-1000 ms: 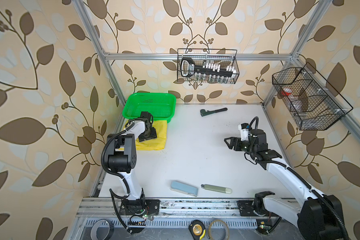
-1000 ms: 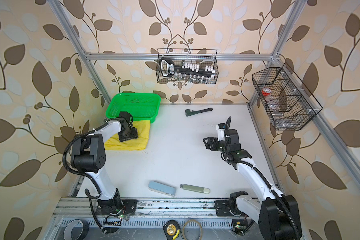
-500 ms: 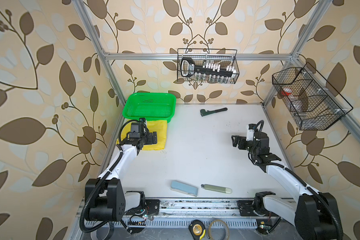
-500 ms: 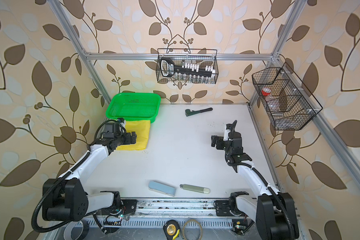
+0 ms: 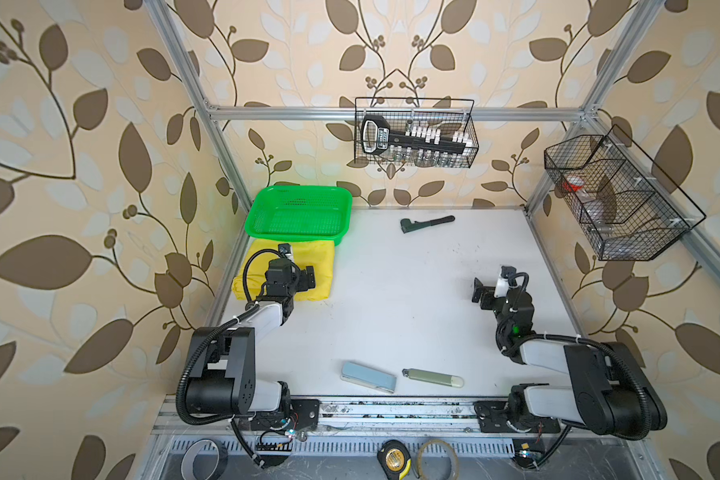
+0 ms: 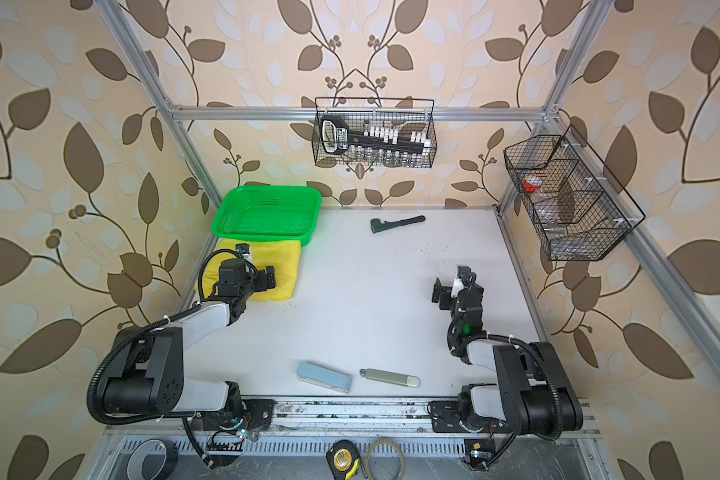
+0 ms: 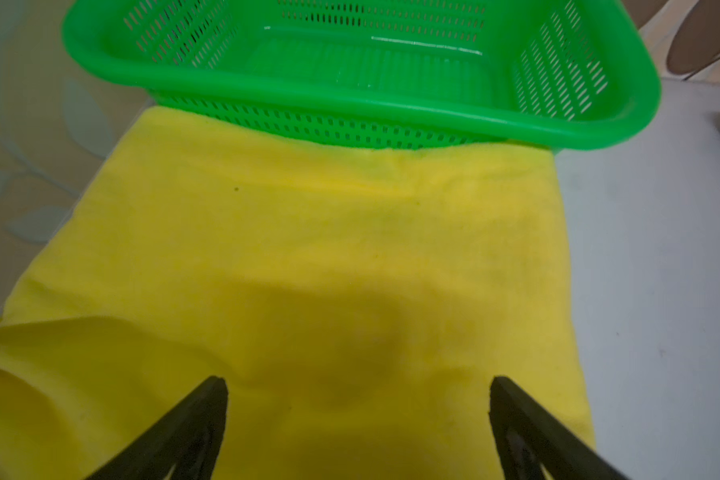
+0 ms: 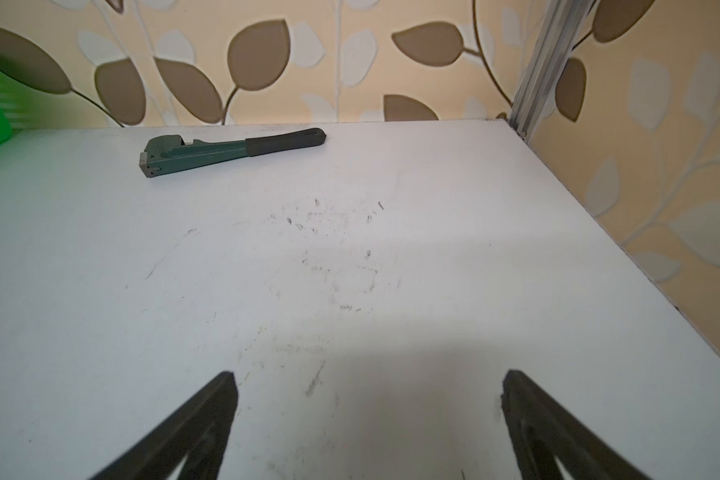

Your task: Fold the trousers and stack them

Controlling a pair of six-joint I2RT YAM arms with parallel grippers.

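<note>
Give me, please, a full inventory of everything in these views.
folded soft cloth trousers: one, bright yellow, far left, against the basket
plastic mesh basket: one, green, empty, far-left corner
pipe wrench: one, dark green, black handle, far middle
flat rectangular case: one, pale blue, near edge
slim cylindrical tube: one, olive, beside the case
wire baskets: two, black, back and right walls
tape measure: one, black-yellow, below table front
table: one, white
left gripper: one, black, open, over the trousers
right gripper: one, black, open, over the table
</note>
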